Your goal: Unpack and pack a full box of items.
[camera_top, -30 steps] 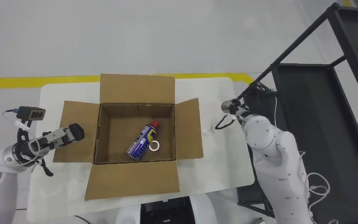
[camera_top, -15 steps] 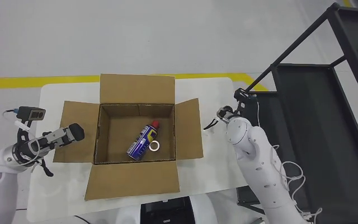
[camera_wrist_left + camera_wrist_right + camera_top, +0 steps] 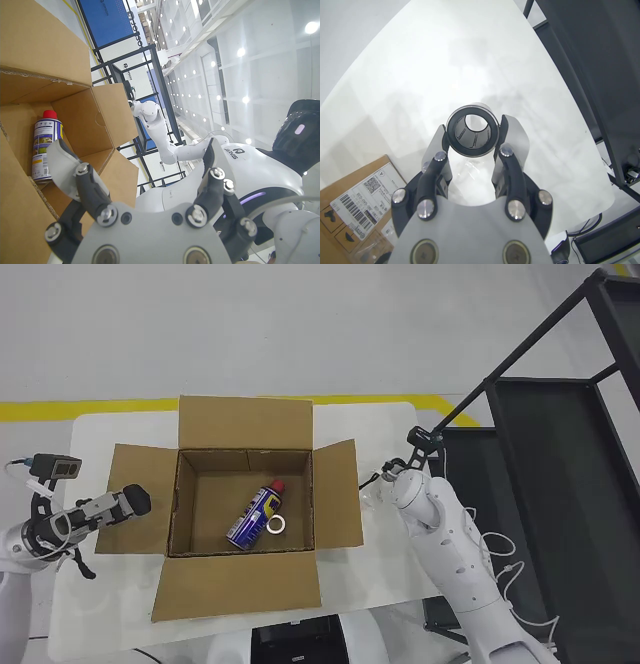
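- Holding a metal bearing sleeve clamped between its fingers, the right gripper hangs above the bench, just right of the cardboard box.
- Spread wide with nothing between the jaws, the left gripper sits at the box's left flap.
- The box stands mid-bench with all four flaps folded out.
- A spray can lies on the box floor, red cap toward the far side; a small ring touches it.
- A black rack stands right of the bench.
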